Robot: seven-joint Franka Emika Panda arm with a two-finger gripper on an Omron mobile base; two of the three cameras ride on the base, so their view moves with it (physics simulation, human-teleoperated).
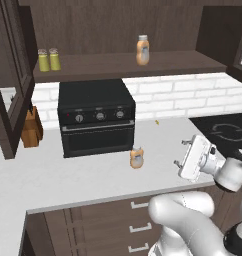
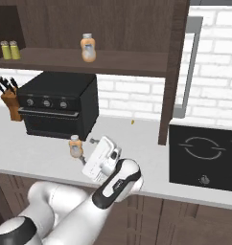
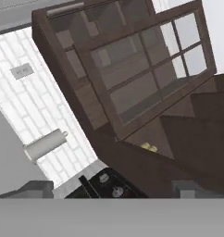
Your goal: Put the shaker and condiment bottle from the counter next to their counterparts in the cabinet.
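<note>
The arm reached out low over the front of the counter [image 1: 93, 175], and its gripper [image 1: 182, 152] hung in the air with the fingers spread wide and nothing between them. The hand was turned over on its side, well to the right of the condiment bottle [image 1: 137, 157], not touching it.

That small orange bottle stood upright on the worktop, just in front of the lower right corner of the black toaster oven [image 1: 96, 117]. From the right-hand side it [image 2: 75, 146] sat just left of the gripper [image 2: 87, 152], close but apart.

Up in the cabinet [image 1: 128, 30], the two shakers [image 1: 49, 59] stood side by side, almost touching, at the left end of the long shelf. The second orange bottle [image 1: 142, 50] stood alone farther right along the same shelf, well apart from the pair. Both cabinet doors were swung open.

A knife block [image 1: 31, 127] rested against the wall on the counter left of the oven. A dark cooktop [image 2: 204, 155] lay to the right, and a tiny yellow speck [image 1: 156, 121] sat on the worktop near the backsplash. From the hand's own tilted camera, a glass-paned door [image 3: 141, 74] filled the frame, with two yellowish caps [image 3: 150, 147] peeping from the shelf behind it
</note>
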